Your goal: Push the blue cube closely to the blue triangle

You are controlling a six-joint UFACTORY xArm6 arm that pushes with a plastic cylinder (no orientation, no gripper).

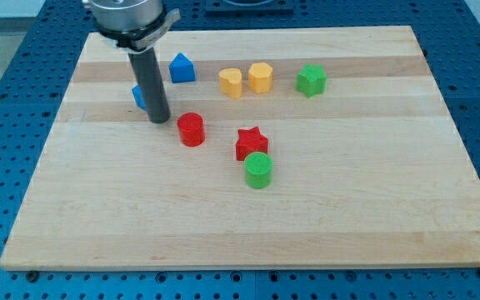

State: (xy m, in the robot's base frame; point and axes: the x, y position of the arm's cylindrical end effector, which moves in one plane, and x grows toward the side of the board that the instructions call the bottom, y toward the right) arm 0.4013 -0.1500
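Observation:
The blue triangle (182, 68) sits on the wooden board (323, 200) near the view's top left. The blue cube (139, 97) lies left and below it, mostly hidden behind my dark rod. My tip (159, 120) rests on the board just right of and below the cube, seemingly touching it. A small gap separates the cube from the triangle.
A red cylinder (191, 129) stands just right of my tip. A red star (251, 142) and a green cylinder (258, 170) lie near the middle. A yellow heart (231, 82), a yellow hexagon (260, 77) and a green star (311, 79) line the top.

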